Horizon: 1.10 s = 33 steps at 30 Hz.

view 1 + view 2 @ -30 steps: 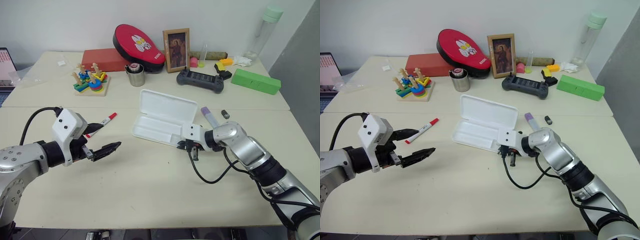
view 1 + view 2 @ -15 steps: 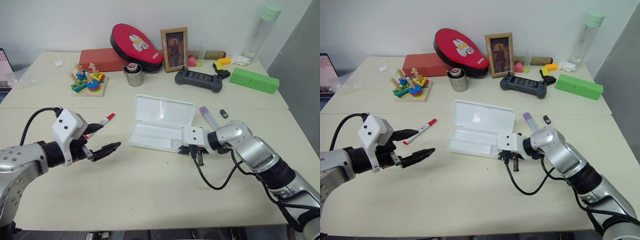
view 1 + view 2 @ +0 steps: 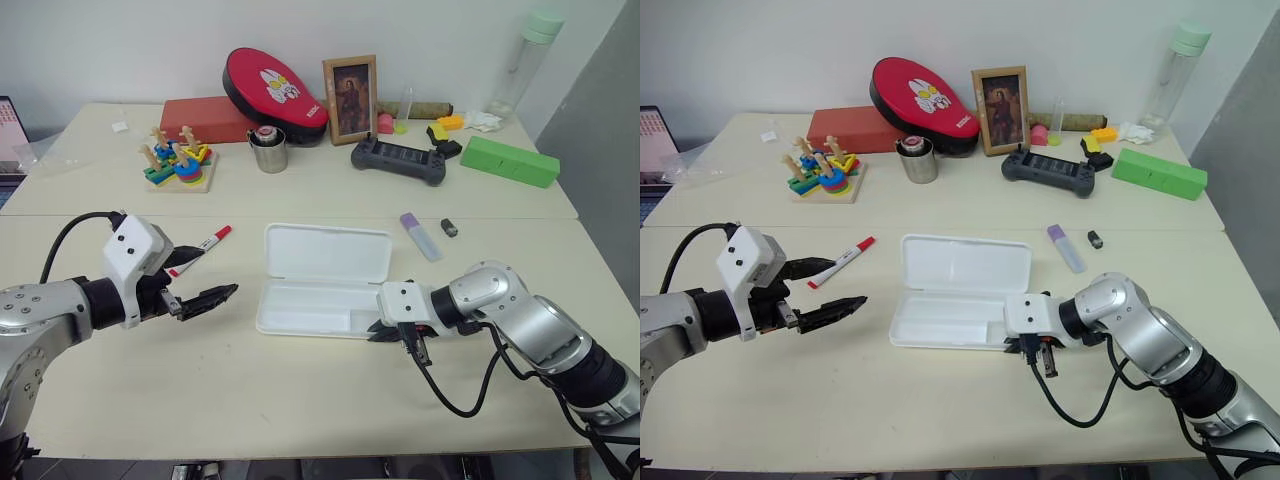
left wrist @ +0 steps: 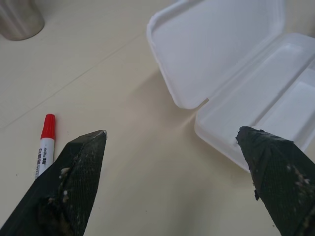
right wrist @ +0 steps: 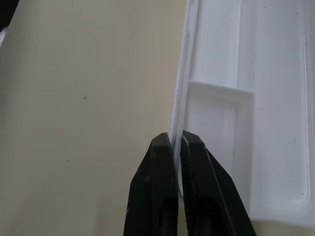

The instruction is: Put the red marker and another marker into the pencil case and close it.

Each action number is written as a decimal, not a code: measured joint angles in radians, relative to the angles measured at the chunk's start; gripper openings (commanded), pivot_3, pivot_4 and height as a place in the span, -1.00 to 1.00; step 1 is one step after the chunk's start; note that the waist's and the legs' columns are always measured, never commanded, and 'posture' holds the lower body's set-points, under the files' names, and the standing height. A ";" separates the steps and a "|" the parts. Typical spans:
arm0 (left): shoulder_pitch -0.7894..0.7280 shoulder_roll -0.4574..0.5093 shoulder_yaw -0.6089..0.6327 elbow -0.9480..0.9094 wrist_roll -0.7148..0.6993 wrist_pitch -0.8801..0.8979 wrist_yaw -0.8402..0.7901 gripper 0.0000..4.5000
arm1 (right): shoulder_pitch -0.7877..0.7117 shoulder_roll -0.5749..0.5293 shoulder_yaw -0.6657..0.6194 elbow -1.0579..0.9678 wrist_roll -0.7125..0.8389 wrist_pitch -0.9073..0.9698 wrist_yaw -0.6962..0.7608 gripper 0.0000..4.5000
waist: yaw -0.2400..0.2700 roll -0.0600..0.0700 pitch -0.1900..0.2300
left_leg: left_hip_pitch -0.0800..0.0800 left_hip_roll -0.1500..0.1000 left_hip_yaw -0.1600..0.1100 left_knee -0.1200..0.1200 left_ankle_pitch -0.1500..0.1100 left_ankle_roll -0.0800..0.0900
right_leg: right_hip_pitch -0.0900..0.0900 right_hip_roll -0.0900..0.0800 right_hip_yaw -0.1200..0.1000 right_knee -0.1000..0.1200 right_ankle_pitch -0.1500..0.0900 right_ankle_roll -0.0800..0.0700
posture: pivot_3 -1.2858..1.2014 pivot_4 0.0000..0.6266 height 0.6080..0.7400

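Nearest the robot, the right hand [image 3: 1028, 347] is pinching the near rim of the pencil case [image 3: 950, 318], its two black fingers [image 5: 164, 184] pressed together on the thin white edge at the case's near right corner, as the right wrist view is showing. The case is lying open and flat on the table [image 3: 300, 400], its tray toward the robot and its lid [image 3: 328, 252] folded back behind it, and both halves are looking empty. Off to the left, the left hand [image 3: 195, 285] is hovering above the table with its fingers spread wide and holding nothing, pointing toward the case. Just beyond that hand the red marker [image 3: 202, 246] is lying on the table, well apart from the case and not being touched. On the far right side of the case the purple marker [image 3: 420, 235] is lying flat, near the lid but outside it, with a small dark stub [image 3: 450, 228] just beside it. Judging by this, the task is sitting at an early stage: the case is open and being pulled toward the robot, but neither marker is inside yet, so both pickups, both placements and the closing of the lid are all remaining.
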State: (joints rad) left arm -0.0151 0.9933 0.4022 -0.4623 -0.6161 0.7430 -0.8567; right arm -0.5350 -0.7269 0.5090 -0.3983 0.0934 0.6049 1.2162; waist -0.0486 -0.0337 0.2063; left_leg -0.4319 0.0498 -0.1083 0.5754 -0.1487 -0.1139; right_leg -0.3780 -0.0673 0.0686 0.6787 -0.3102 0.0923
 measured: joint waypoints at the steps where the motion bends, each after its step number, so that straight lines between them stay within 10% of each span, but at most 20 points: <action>1: -0.002 0.004 -0.002 0.000 0.000 0.000 -0.006 1.00 | 0.009 0.000 0.001 -0.006 0.004 0.013 -0.002 -0.98 | 0.000 0.000 0.000 | 0.000 0.000 0.000 0.000 0.000 0.000 | 0.000 0.000 0.000 0.000 0.000 0.000 | 0.03 -0.52 1.00; 7: -0.021 0.020 -0.004 0.005 0.001 0.000 -0.020 1.00 | 0.037 -0.001 0.006 -0.014 0.004 0.030 -0.021 -0.98 | -0.001 0.000 0.000 | 0.000 0.000 0.000 0.000 0.000 0.000 | 0.000 0.000 0.000 0.000 0.000 0.000 | 0.03 -0.52 1.00; 25: -0.015 0.019 -0.006 0.045 0.020 -0.019 -0.031 1.00 | 0.019 0.015 -0.078 0.018 0.106 0.060 -0.017 0.95 | -0.002 0.000 0.000 | 0.000 0.000 0.000 0.000 0.000 0.000 | 0.000 0.000 0.000 0.000 0.000 0.000 | 0.03 -0.52 1.00; 33: 0.027 0.023 0.042 0.087 0.007 -0.013 -0.072 1.00 | -0.007 -0.036 -0.293 -0.002 0.323 0.101 0.045 0.98 | -0.002 0.000 0.000 | 0.000 0.000 0.000 0.000 0.000 0.000 | 0.000 0.000 0.000 0.001 0.000 0.000 | 0.03 -0.52 1.00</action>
State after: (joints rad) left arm 0.0117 1.0164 0.4439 -0.3751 -0.6089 0.7302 -0.9289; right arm -0.5420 -0.7625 0.2161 -0.4001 0.4164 0.7060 1.2610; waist -0.0506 -0.0334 0.2065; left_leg -0.4317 0.0500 -0.1085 0.5758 -0.1486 -0.1138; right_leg -0.3778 -0.0673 0.0683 0.6796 -0.3103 0.0922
